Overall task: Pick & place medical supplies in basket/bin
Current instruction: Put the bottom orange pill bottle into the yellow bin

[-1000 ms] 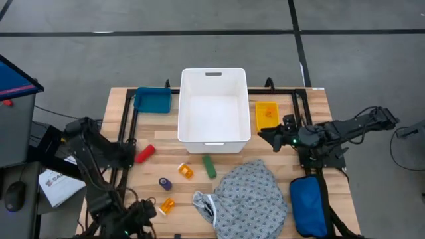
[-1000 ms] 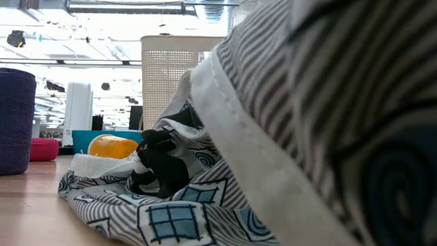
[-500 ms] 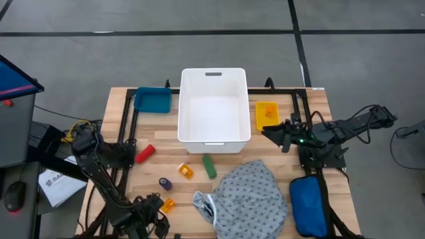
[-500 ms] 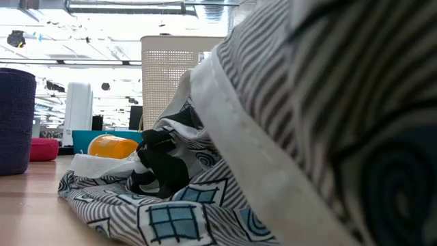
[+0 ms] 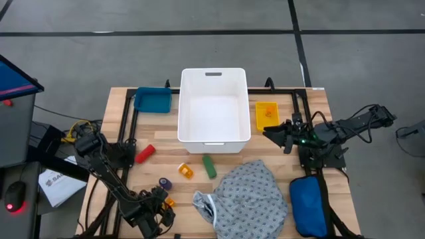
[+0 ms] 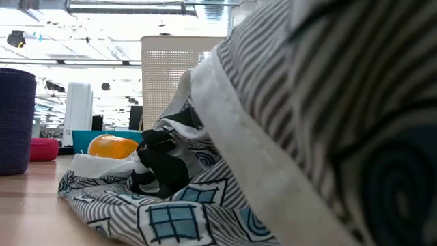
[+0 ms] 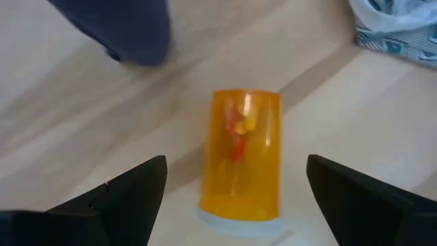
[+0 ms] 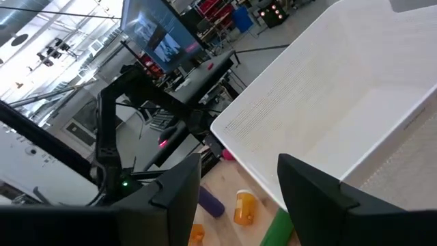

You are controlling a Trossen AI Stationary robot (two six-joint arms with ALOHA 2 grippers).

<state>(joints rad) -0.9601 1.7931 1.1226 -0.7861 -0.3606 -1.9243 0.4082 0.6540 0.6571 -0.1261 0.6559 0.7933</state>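
Note:
My left gripper [image 5: 158,199] is low over the table's near left part and open. Its fingers stand on either side of an orange pill bottle [image 7: 241,154] that lies on its side on the wood [image 5: 169,202], and they do not touch it. A second orange bottle [image 5: 185,171], a purple piece [image 5: 163,182], a green piece [image 5: 210,166] and a red piece [image 5: 145,153] lie between it and the white bin [image 5: 212,106]. The grey patterned gown [image 5: 249,196] is heaped on the near middle. My right gripper [image 5: 277,137] hovers open beside the bin's right side.
A teal tray [image 5: 153,99] sits left of the bin and an orange tray [image 5: 267,114] sits right of it. The blue padded pouch [image 5: 309,206] lies at the near right corner. In the low view the gown [image 6: 287,137] fills most of the picture.
My left gripper has swung from the table's near left edge toward the right and a little farther in. It now straddles the orange pill bottle nearest the near edge. The bottle and the other things have stayed where they were.

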